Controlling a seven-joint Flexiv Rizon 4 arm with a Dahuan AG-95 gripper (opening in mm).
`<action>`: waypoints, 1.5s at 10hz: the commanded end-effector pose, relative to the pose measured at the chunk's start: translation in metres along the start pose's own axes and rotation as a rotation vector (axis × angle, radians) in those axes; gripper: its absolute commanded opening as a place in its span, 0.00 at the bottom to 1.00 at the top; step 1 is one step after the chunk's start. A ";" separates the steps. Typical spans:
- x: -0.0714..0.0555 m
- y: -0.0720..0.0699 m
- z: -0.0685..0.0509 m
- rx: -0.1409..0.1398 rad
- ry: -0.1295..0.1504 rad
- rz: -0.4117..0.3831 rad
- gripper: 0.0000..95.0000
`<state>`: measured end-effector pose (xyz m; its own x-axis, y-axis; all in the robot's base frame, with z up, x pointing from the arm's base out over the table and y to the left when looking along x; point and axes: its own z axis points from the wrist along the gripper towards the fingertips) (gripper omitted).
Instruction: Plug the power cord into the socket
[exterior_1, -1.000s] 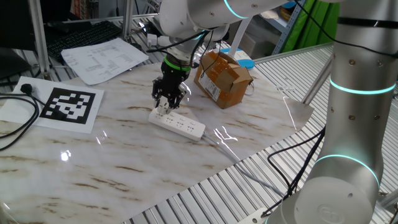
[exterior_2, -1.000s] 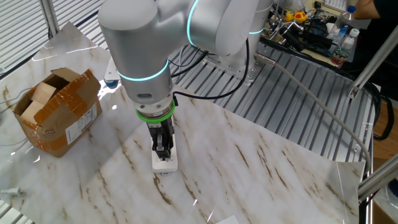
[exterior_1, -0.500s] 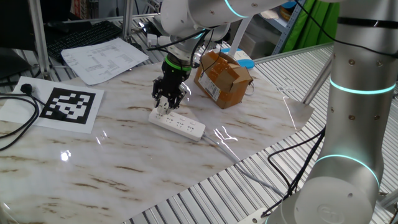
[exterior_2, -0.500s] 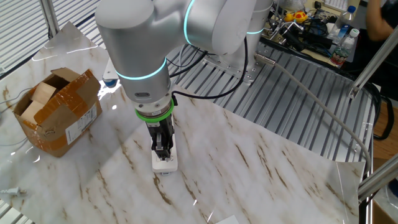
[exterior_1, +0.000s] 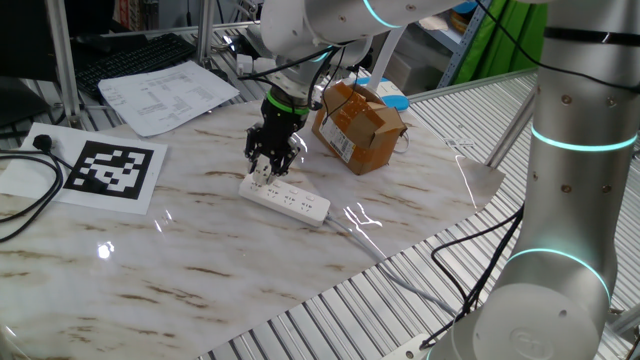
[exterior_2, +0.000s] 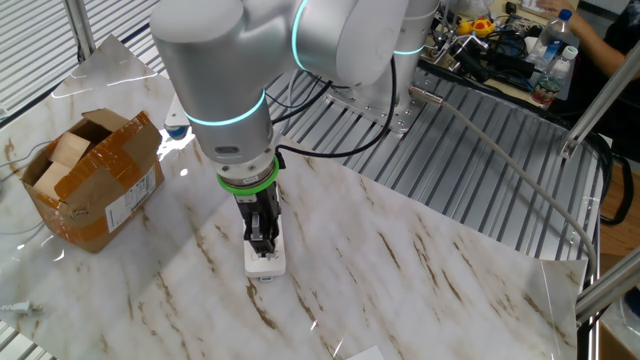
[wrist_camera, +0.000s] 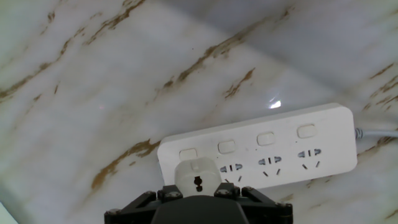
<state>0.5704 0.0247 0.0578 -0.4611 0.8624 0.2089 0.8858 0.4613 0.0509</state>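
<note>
Table (exterior_1: 230, 260) has a marble-look top, white with brown veins, glossy with light glare. Ribbed metal surface (exterior_1: 330, 310) runs along its edge, same slats behind the top in the other fixed view (exterior_2: 470, 170). Brown cardboard box (exterior_1: 358, 125) on the table, flaps open, label on its side. Printed marker sheet (exterior_1: 112, 170) near the left end, loose papers (exterior_1: 165, 95) behind it. Black cable with plug (exterior_1: 30, 195) on the left edge. Metal frame posts (exterior_1: 65, 60) at the back. Green panel (exterior_1: 505, 40) top right. Cluttered bench with bottles (exterior_2: 545, 55) and wires far side in the other fixed view.
</note>
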 end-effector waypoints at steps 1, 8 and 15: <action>0.000 0.001 0.000 0.001 0.006 0.001 0.00; 0.000 0.002 0.000 0.005 0.017 0.000 0.00; -0.001 0.002 -0.001 0.010 0.022 0.000 0.00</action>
<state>0.5729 0.0252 0.0583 -0.4599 0.8572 0.2318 0.8852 0.4631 0.0435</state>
